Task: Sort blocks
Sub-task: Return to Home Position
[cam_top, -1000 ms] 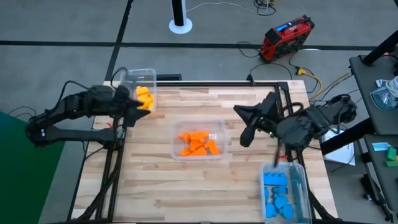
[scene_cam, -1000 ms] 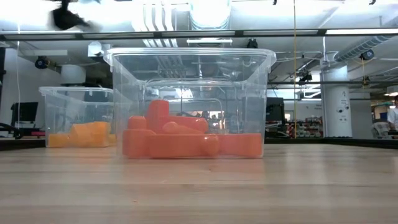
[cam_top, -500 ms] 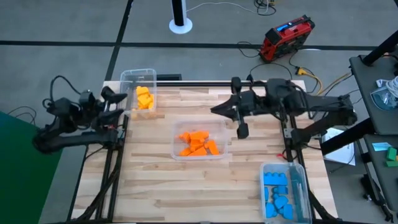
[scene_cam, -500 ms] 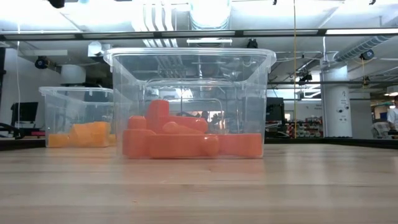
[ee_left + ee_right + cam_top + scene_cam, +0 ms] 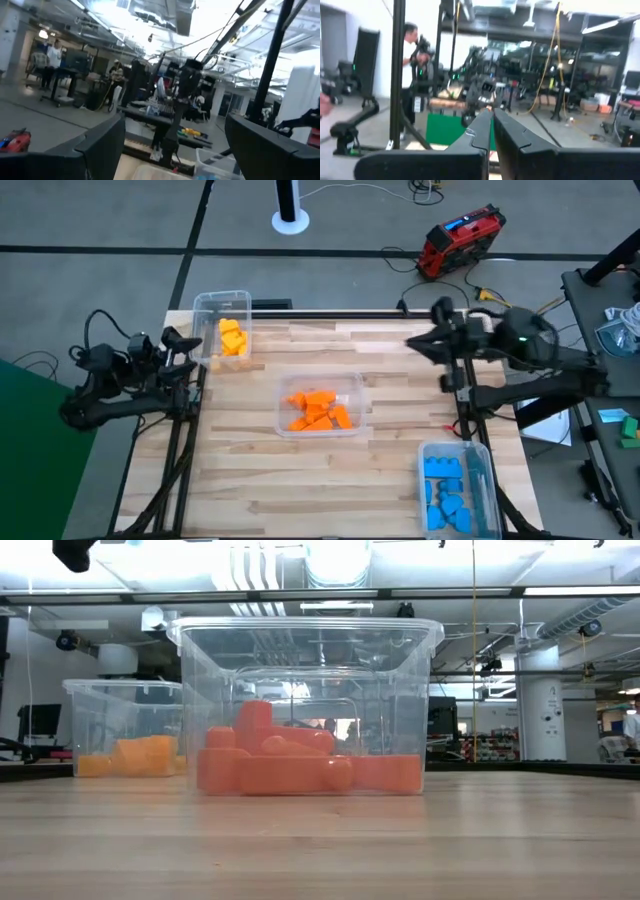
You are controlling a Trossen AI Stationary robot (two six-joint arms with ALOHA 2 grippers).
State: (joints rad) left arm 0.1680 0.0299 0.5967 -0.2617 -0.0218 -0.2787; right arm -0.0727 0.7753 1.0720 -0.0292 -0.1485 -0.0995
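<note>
The blocks lie sorted in three clear bins on the wooden table. Yellow blocks (image 5: pixel 231 337) fill the far-left bin, also seen in the low view (image 5: pixel 140 756). Orange blocks (image 5: pixel 318 410) are heaped on the floor of the middle bin (image 5: pixel 300 765). Blue blocks (image 5: pixel 445 488) lie in the near-right bin. My left gripper (image 5: pixel 186 350) stands open, with nothing in it, at the table's left edge beside the yellow bin. My right gripper (image 5: pixel 414 342) hangs shut and empty over the table's far right part; its fingers (image 5: pixel 492 131) are closed together.
The yellow bin (image 5: pixel 222 302) stands at the far left corner, the orange bin (image 5: pixel 286 385) at mid-table, and the blue bin (image 5: pixel 478 460) at the near right corner. Bare wood (image 5: pixel 250 470) lies between them. A red device (image 5: pixel 460 238) sits on the floor beyond the table.
My left gripper has drawn back from over the yellow bin toward the table's left edge. My right gripper swung from the near right side out over mid-table, then pulled back toward the far right edge. No block has moved.
</note>
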